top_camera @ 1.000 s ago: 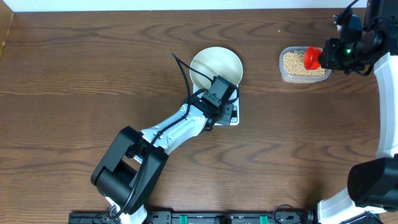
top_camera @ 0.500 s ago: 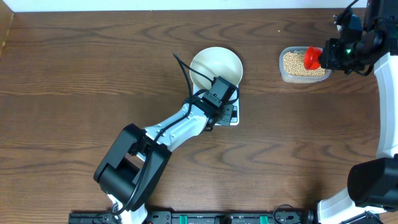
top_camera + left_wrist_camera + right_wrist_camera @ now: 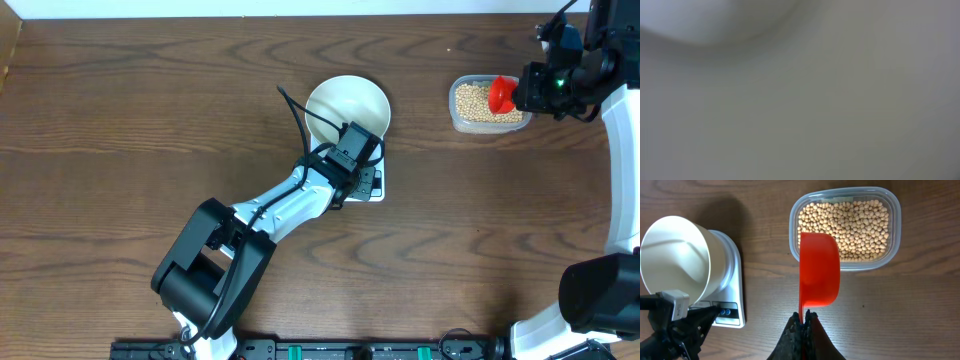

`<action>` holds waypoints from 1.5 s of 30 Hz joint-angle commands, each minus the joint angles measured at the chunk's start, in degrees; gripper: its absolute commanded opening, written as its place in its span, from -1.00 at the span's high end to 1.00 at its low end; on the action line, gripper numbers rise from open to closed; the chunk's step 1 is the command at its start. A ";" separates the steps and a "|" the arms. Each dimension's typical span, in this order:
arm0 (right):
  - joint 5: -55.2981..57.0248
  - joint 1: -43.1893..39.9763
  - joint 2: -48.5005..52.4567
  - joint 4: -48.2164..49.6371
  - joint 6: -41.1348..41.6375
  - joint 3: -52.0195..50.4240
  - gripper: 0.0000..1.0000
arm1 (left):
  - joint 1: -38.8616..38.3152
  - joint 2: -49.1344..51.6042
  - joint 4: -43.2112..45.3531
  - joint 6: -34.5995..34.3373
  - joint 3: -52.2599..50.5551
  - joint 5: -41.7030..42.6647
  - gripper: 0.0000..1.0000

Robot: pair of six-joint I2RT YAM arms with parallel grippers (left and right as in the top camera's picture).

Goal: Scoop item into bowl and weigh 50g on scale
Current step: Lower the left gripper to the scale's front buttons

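Beans [image 3: 850, 227] in yet?
— No, all in the tub [image 3: 896, 235]; bowl [image 3: 675, 255] on the scale [image 3: 735, 280] sits empty. My right gripper [image 3: 803, 317] pinches the empty scoop [image 3: 819, 270] above them, left gripper [image 3: 715, 311] closed by the scale.

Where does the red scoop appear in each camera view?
Overhead: red scoop upper right, over the right part of the clear tub.
Left wrist: not in it; only a blurred pale surface.
Right wrist: centre, cup over the tub's lower-left rim, handle in the right gripper.
Shared landmark: the tub of beans.
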 commanded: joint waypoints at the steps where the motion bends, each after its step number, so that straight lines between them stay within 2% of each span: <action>1: -0.52 0.13 -0.15 -0.24 -1.31 0.96 0.97 | 0.00 1.73 -0.94 -0.94 -0.35 -0.37 0.85; 14: -0.55 0.13 -0.15 -0.28 -1.49 0.96 0.97 | 0.00 1.73 -2.67 -2.21 -0.33 -0.35 0.85; 34: -0.55 0.13 -0.15 -0.02 -1.46 0.96 0.98 | -0.02 1.38 -0.59 -1.03 0.28 1.40 0.86; 40: -0.57 0.13 -0.15 -0.15 -1.44 0.96 0.98 | -0.02 -2.34 -1.68 0.94 0.98 1.38 0.85; 45: -0.57 0.13 -0.15 -0.04 -1.46 0.96 0.98 | -0.02 -9.46 -3.52 3.58 0.96 1.38 0.85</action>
